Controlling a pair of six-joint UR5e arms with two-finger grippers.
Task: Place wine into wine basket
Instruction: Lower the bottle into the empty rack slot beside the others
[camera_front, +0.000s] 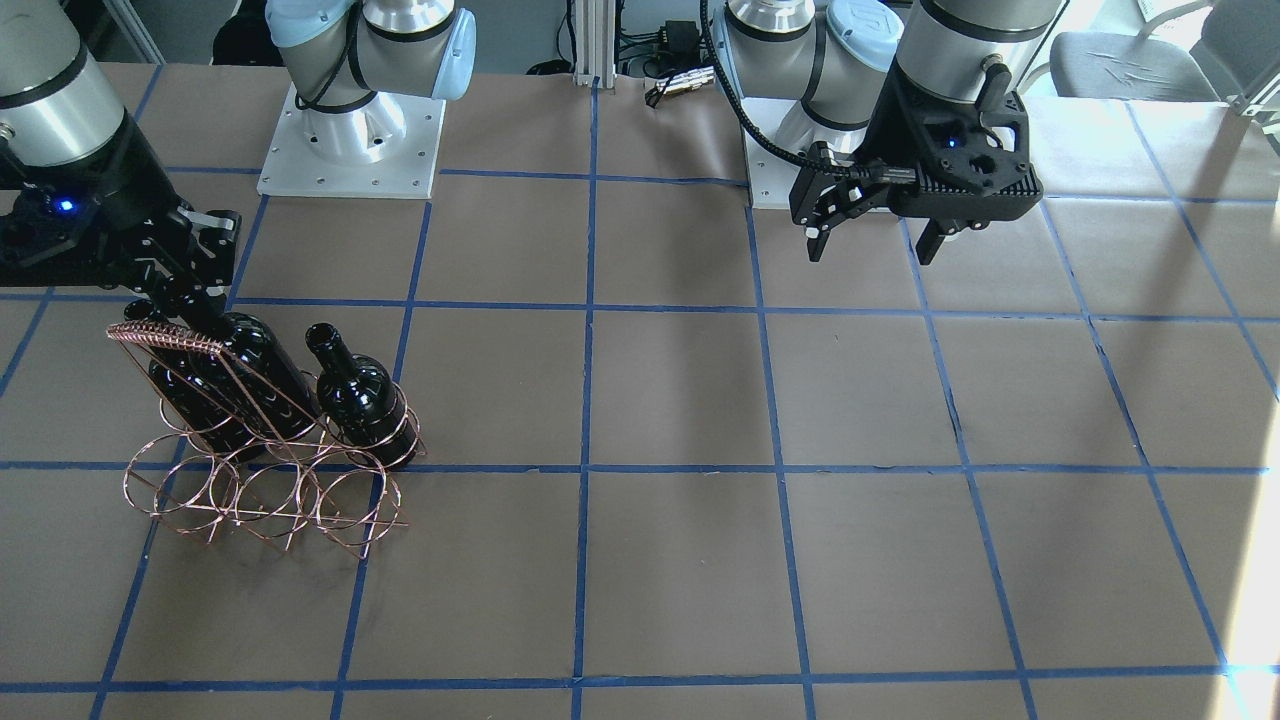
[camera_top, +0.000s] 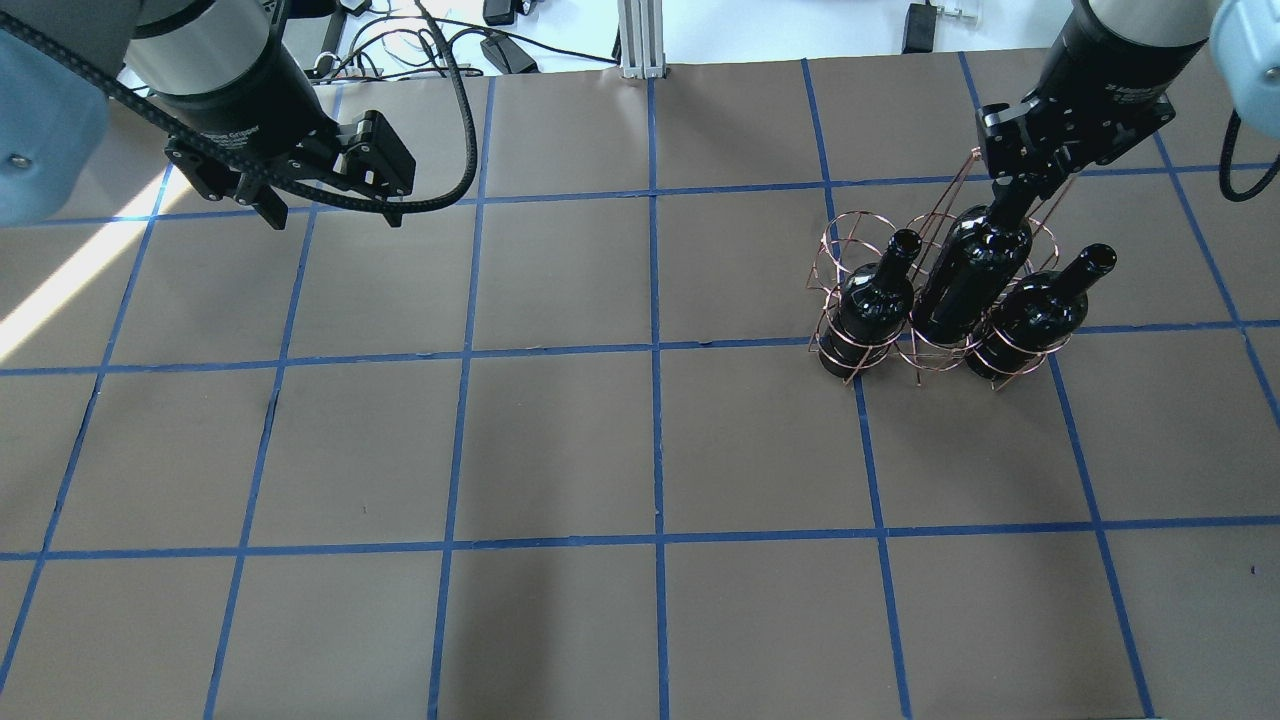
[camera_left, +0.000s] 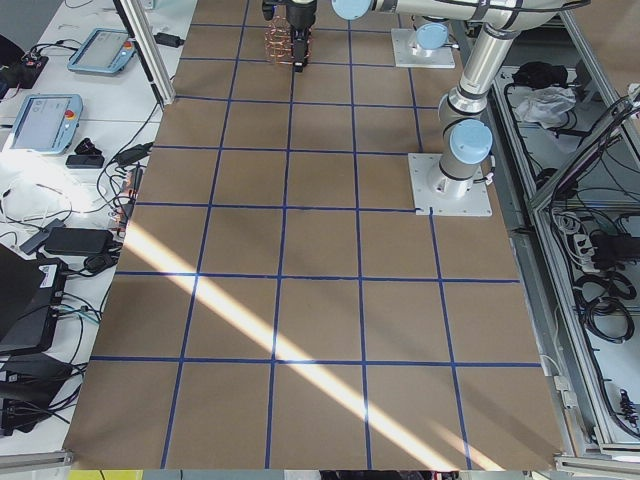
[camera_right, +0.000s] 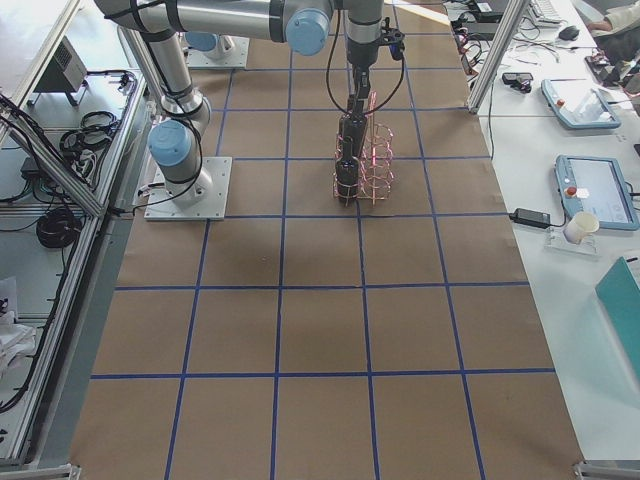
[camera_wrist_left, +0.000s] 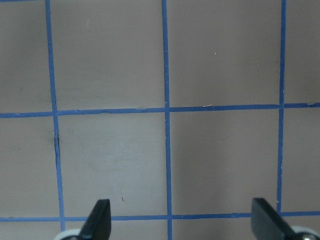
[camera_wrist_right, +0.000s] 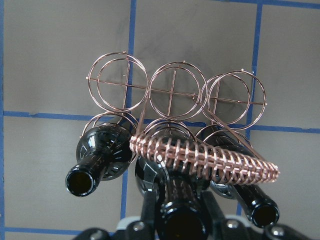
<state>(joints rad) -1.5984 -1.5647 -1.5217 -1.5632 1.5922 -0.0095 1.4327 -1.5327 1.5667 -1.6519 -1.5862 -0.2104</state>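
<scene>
Pinching the neck of the wine (camera_top: 970, 280) just below its mouth, the right hand (camera_top: 1010, 200) has both fingers pressed against the glass. That bottle is upright, its lower body inside the middle ring of the wine basket (camera_wrist_right: 210, 157), in the row at 6 o'clock in the overhead view. Whether its base touches the counter (camera_top: 560, 440) I cannot tell. In the same row stand a second bottle (camera_top: 875, 305) at its 9 o'clock and a third bottle (camera_top: 1030, 310) at its 3 o'clock. Well apart, at 10 o'clock of the counter, the left hand (camera_top: 335, 212) hangs spread, holding nothing.
</scene>
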